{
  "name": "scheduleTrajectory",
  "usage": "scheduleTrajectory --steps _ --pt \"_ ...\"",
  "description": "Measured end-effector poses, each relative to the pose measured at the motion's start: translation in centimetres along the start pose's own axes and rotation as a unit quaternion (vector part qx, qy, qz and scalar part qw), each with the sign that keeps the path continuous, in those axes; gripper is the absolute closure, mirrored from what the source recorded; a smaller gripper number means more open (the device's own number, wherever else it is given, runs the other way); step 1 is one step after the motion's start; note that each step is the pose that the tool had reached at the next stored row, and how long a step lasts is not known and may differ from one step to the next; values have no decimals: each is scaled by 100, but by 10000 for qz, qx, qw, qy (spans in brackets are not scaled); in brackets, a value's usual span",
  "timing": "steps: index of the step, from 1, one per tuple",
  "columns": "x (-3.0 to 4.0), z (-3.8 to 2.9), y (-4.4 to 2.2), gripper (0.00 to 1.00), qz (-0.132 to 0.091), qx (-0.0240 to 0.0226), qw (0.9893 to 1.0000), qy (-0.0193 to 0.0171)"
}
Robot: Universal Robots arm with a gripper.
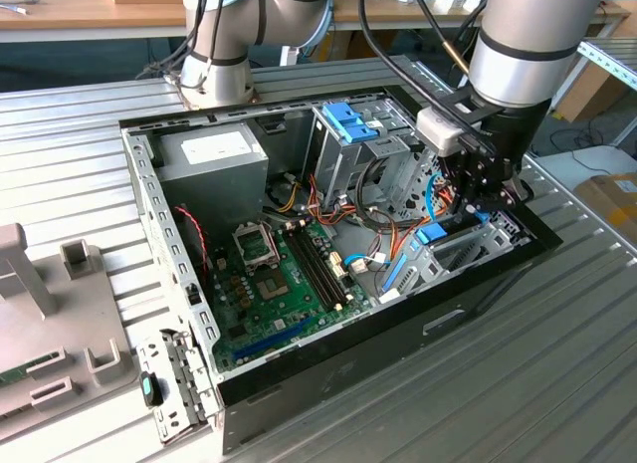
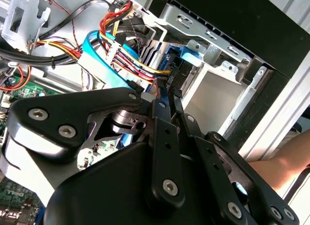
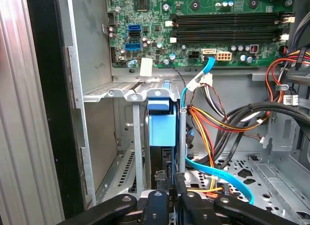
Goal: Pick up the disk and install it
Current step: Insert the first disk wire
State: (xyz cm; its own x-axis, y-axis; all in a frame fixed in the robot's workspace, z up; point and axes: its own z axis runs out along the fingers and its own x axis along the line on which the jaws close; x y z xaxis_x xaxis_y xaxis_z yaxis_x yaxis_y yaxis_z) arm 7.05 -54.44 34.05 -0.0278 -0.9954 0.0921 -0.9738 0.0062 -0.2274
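Grey ribbed table (image 1: 557, 383) carries the open black computer case (image 1: 468, 304), and inside it lie the green motherboard (image 1: 289, 274), the silver power supply (image 1: 214, 159) and a silver drive cage (image 1: 363, 149) topped by a blue latch (image 1: 348, 119). At the case's corner toward the exterior view's right, the arm has its black gripper (image 1: 481, 206) lowered over a metal bay (image 3: 138, 138).

Both wrist views show the gripper's fingers (image 3: 162, 205) drawn close together, with only a narrow gap between them, pinching the near edge of the disk (image 3: 162, 138). That disk stands on edge inside the bay's slot, between two upright metal rails. Its bright blue plastic carrier shows as a blue tab and strip, with a dark body below; its label cannot be seen. In the second wrist view the blue carrier tab (image 2: 186, 55) shows beyond the fingertips. A light blue flat cable (image 3: 218, 176) and a bundle of red, yellow and orange wires (image 3: 208, 123) lie just beside the bay.
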Motion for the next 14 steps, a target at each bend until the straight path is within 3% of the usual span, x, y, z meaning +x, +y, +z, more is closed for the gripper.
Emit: scheduleTrajectory --steps 5,14 --pt "-4 -23 -6 83 -1 0 10000 4" --pt "-7 6 1 83 -1 1 10000 4"
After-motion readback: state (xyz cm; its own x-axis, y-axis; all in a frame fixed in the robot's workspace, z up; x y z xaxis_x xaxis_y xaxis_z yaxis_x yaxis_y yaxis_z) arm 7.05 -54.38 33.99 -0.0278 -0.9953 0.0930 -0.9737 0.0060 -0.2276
